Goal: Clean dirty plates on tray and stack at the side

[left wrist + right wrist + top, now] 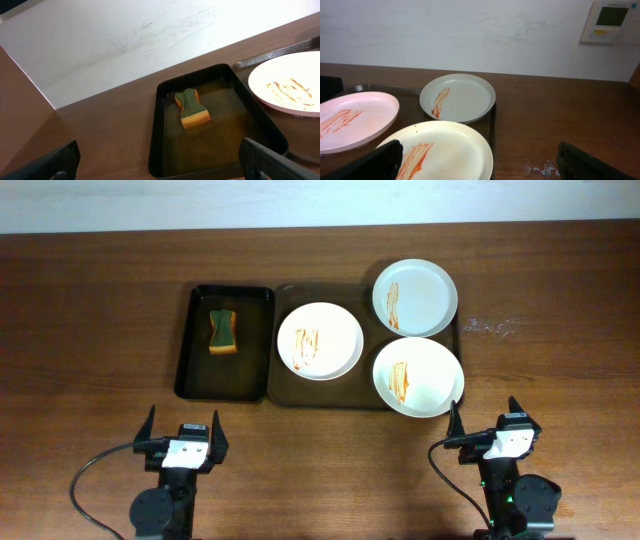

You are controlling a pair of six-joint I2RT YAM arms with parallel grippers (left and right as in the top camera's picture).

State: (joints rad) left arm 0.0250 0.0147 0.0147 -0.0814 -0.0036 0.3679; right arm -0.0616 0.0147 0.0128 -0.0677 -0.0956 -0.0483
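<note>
Three white plates smeared with orange sauce lie on the dark tray (365, 394): one at the left (320, 340), one at the far right (415, 296) and one at the near right (418, 376). My left gripper (184, 432) stands open near the table's front, below the smaller black tray, holding nothing. My right gripper (490, 425) stands open just right of and nearer than the near right plate. In the right wrist view its fingers straddle that plate's (455, 150) right edge and bare table, with the far plate (462, 97) and left plate (355, 120) beyond.
A smaller black tray (200, 370) left of the large one holds a green and orange sponge (222, 330), which also shows in the left wrist view (192, 108). A whitish smudge (490, 327) marks the wood right of the tray.
</note>
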